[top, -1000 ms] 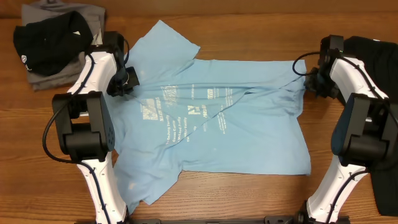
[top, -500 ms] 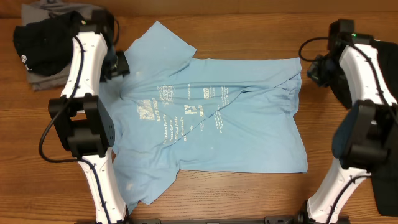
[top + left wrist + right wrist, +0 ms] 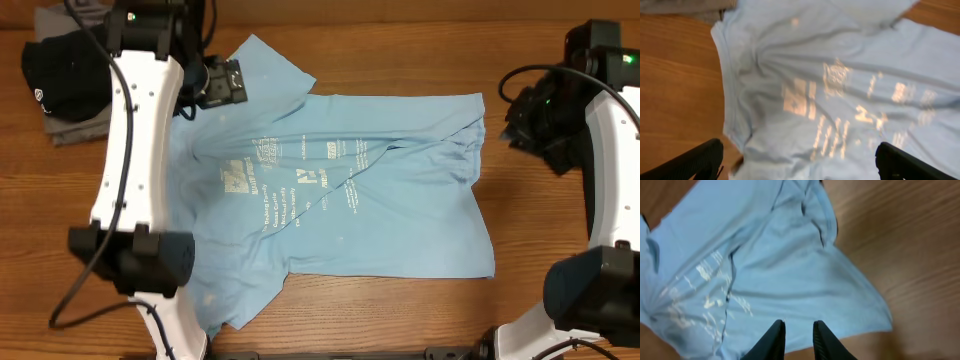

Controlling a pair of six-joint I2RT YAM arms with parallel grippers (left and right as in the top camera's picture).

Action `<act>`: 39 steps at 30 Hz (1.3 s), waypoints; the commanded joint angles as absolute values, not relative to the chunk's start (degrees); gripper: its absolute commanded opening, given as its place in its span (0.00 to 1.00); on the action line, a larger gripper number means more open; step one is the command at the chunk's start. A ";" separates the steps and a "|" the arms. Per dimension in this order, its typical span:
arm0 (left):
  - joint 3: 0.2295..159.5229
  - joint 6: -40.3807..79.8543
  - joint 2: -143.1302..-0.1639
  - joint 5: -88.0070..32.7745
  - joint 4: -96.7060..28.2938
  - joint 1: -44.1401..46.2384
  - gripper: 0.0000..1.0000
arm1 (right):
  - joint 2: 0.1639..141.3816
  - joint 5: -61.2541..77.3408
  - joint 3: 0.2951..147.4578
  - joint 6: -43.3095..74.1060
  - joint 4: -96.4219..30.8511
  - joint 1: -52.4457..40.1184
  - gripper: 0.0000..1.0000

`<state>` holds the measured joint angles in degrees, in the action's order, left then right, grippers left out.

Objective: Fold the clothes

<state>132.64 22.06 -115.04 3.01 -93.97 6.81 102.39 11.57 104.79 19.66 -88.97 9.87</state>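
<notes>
Light-blue T-shirt [image 3: 340,190] spread on table [image 3: 400,40] | left fingers [image 3: 695,160] wide apart | right fingers [image 3: 772,340] narrowly apart

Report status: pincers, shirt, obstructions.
Left pincer wide open, empty. Right pincer barely parted, empty. Light-blue T-shirt spread flat, unfolded. Black clothes pile off to the side.

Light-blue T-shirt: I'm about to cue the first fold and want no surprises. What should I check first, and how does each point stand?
1. Light-blue T-shirt spread print-up on the table: ok.
2. Fabric smooth: not ok, a diagonal crease crosses the middle.
3. Left gripper open, holding nothing: ok.
4. Right gripper free of cloth: ok, jaws only narrowly apart.
5. Pile of dark clothes clear of the shirt: cannot tell, the left arm covers the gap.
</notes>
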 commanded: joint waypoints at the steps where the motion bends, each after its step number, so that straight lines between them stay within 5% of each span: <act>1: 133.86 26.13 -108.31 4.95 -96.82 8.38 1.00 | 98.17 12.97 106.00 17.28 -91.13 8.21 0.22; 6: 132.14 26.26 -101.19 6.13 -96.82 11.55 1.00 | 93.06 12.40 105.97 16.16 -93.89 5.02 0.24; 13: 116.57 27.75 -86.63 6.00 -96.82 14.44 1.00 | 86.50 9.50 102.76 16.27 -97.06 0.23 0.45; 14: 113.43 28.58 -84.31 6.52 -96.82 14.44 1.00 | 85.60 9.50 101.82 16.29 -97.06 -0.45 0.52; 15: 109.51 29.69 -81.47 6.90 -96.82 14.28 1.00 | 84.58 9.50 100.60 16.40 -96.84 -1.28 0.97; 16: 105.91 31.05 -78.87 7.11 -96.82 14.06 1.00 | 83.61 9.50 99.29 16.51 -96.57 -2.00 1.00; 22: 89.43 35.68 -69.73 6.92 -96.60 12.99 1.00 | 81.06 9.50 92.07 17.65 -94.15 -3.49 1.00; 39: 53.21 34.68 -73.19 -7.01 -83.09 13.32 0.97 | 81.12 11.68 76.07 18.02 -80.12 -3.49 1.00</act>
<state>57.06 35.73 -73.12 -1.23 -84.27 13.37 81.76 10.94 77.80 17.87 -81.41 -3.40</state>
